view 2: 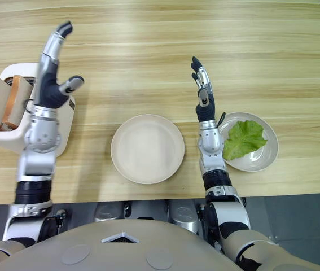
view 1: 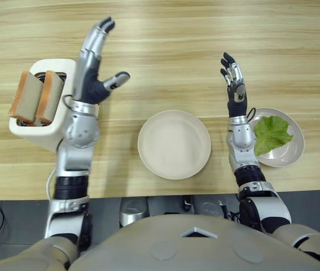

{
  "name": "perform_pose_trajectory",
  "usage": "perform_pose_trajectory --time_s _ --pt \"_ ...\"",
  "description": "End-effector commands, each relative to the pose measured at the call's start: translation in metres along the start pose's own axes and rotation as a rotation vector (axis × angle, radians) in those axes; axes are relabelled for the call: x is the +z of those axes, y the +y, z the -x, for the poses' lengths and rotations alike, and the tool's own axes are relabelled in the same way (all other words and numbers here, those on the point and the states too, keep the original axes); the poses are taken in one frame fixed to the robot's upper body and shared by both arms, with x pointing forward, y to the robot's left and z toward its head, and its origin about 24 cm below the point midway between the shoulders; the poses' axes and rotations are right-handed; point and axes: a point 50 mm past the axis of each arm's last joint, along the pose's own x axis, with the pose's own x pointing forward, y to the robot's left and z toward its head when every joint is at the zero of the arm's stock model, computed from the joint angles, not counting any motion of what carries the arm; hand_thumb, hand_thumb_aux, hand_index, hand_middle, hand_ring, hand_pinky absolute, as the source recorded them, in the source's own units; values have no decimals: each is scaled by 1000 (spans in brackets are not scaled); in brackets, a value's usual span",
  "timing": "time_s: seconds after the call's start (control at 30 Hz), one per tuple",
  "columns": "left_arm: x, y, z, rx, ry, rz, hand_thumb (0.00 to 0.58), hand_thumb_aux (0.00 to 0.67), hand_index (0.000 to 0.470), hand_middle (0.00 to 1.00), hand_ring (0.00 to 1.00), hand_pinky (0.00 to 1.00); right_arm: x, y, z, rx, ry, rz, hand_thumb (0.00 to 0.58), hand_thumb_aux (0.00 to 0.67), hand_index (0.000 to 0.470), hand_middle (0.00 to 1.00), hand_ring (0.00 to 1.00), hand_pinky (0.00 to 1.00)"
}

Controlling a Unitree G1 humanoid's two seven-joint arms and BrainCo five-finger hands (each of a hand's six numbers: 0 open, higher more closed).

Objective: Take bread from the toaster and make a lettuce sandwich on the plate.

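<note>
A white toaster point(view 1: 41, 132) stands at the left with two bread slices point(view 1: 36, 97) sticking up from its slots. My left hand point(view 1: 95, 62) is raised just right of the toaster, fingers stretched out and holding nothing. An empty cream plate point(view 1: 174, 144) lies in the middle of the table. At the right, a lettuce leaf point(view 1: 271, 134) rests in a small white bowl point(view 1: 295, 149). My right hand point(view 1: 233, 84) is held upright between the plate and the bowl, fingers extended and holding nothing.
The light wooden table point(view 1: 205, 34) stretches far behind the hands. Its front edge point(view 1: 165, 189) runs just below the plate and the bowl.
</note>
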Motion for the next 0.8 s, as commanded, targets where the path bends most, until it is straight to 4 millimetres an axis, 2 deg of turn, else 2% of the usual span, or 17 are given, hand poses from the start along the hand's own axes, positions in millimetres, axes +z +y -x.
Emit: perform_pose_trajectory --time_s 0.03,0.17,0.3,0.57,0.8 --pt "-20 30 7 -54 146 -209 0 0 0 0 0 0 0 0 0 -14 -3 -7 0 0 0 0 0 0" --pt "-24 69 16 -20 222 -348 0 0 0 0 0 0 0 2 -1 -9 -2 -10 0 0 0 0 0 0" --pt "-26 93 25 15 281 -429 0 0 0 0 0 0 0 4 -1 -8 -5 -11 0 0 0 0 0 0" --pt "-69 106 61 -33 536 -547 0 0 0 0 0 0 0 5 -1 -9 -6 -15 0 0 0 0 0 0" --pt "-87 102 89 -89 683 -543 0 0 0 0 0 0 1 6 -2 -3 -8 -11 0 0 0 0 0 0"
